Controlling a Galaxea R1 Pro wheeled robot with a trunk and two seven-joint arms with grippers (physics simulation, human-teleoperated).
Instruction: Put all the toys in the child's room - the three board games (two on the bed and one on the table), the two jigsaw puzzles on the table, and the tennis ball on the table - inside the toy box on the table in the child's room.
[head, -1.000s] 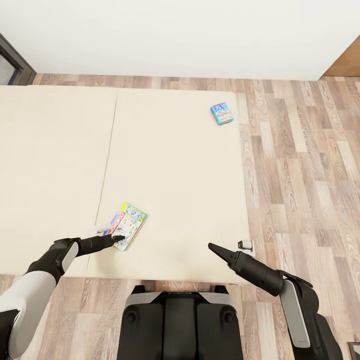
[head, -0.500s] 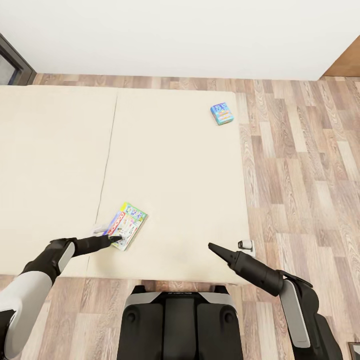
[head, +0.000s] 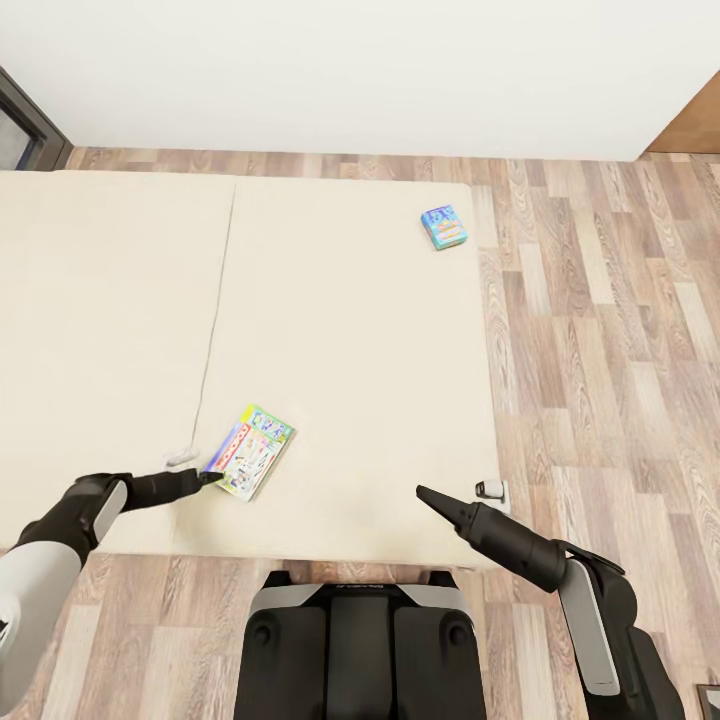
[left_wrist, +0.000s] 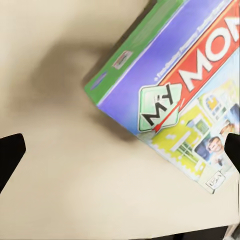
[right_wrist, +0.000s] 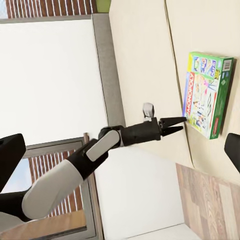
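Note:
A flat "MONOPOLY" board game (head: 250, 452) with a green edge lies on the cream bed (head: 350, 340) near its front edge. My left gripper (head: 210, 478) hovers low by the box's near left corner, open, with nothing between its fingers; in the left wrist view the box (left_wrist: 190, 95) is close ahead, off to one side of the gripper (left_wrist: 120, 155). A smaller blue board game (head: 444, 227) lies at the bed's far right corner. My right gripper (head: 425, 493) is open over the bed's front right part and looks across at the box (right_wrist: 207, 95) and the left gripper (right_wrist: 175, 124).
Wood plank floor (head: 600, 350) runs along the bed's right side and behind it, up to a white wall (head: 350, 70). A dark frame (head: 25, 125) stands at the far left. My base (head: 360, 640) is against the bed's front edge.
My left arm has drawn back to the left, so its tips went from over the Monopoly box's near edge to just off its corner. The box and the right arm have not moved.

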